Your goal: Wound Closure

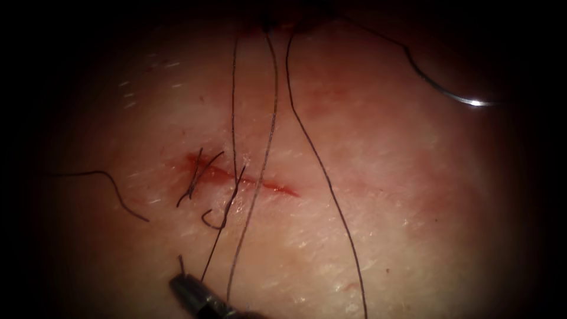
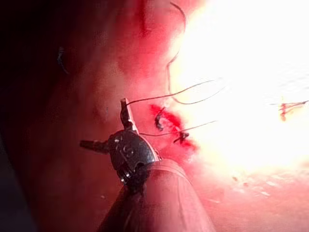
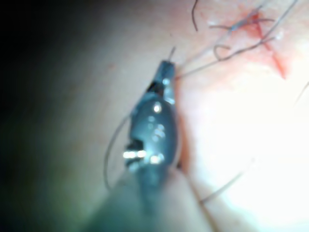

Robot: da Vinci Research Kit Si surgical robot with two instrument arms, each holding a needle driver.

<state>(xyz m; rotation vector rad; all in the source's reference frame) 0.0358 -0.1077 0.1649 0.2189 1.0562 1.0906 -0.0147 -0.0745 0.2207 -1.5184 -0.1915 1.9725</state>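
The curved needle (image 1: 455,94) lies free on the tissue (image 1: 413,195), well right of the red cut (image 1: 248,177).

tissue (image 1: 384,177): pale pink | cut (image 1: 236,176): red | thread (image 1: 313,147): dark | needle (image 1: 449,91): silvery

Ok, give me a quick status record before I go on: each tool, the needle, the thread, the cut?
Left tool: jaws open, holding nothing
Right tool: jaws shut on dark thread, a short end sticking out past the tip
Curved steel needle: held by neither tool, appears to lie on the pale pork tissue, far right of the cut
Cut: short slanted slit with red fluid; thread ends at its left end
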